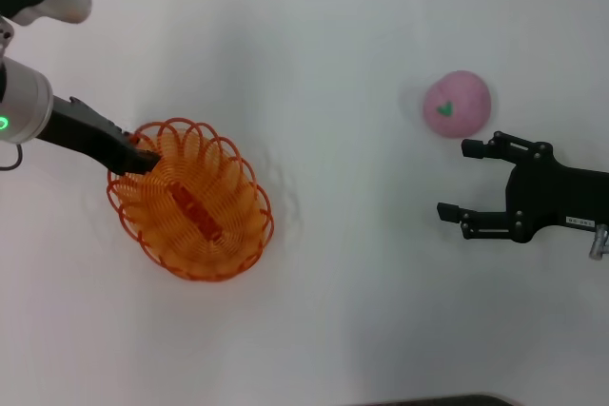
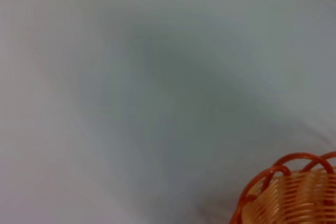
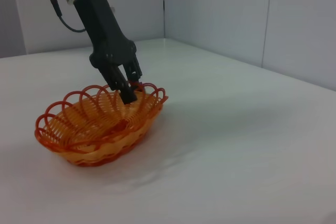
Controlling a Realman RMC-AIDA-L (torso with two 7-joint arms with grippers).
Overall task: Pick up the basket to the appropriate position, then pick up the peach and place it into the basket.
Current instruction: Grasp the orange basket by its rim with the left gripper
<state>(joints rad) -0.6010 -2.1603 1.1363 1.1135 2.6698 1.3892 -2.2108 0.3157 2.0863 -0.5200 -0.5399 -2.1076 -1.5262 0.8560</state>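
Head view: the white table (image 1: 333, 26) fills the frame. At lower left sits the basket (image 1: 205, 235), its upper-left rim between the closing fingers of the left gripper (image 1: 141, 159). At right, the right gripper (image 1: 457, 178) hangs spread wide, just below the peach (image 1: 458, 104).

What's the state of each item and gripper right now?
basket: upright on the table, empty, one end of its rim about to be gripped.
peach: loose on the table, outside the basket, untouched.
left gripper: at the basket's near-left rim, fingers closing on the wire loops.
right gripper: open, beside the peach, holding nothing.
table: white, bears the basket and the peach.
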